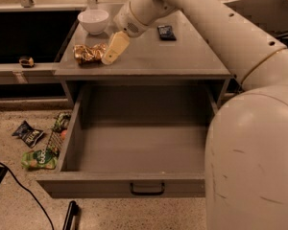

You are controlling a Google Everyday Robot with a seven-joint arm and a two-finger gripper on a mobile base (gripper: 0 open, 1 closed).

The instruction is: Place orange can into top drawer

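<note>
Orange can (89, 52) lies crumpled on grey table (182, 56), left side, near white bowl (93, 20). End effector (110, 55) just beside can; whether open or closed, cannot tell. Top drawer (86, 186) pulled open. Snack bags (37, 159) on speckled floor (19, 202).

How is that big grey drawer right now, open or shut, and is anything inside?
Open and empty: the top drawer is pulled out, its floor bare. The orange can lies on the cabinet top, the gripper beside it.

gripper (108, 58) covering right end of orange can (88, 52), top drawer (86, 188) right corner hidden behind robot body (252, 166), dark object (166, 31) too small to name
</note>
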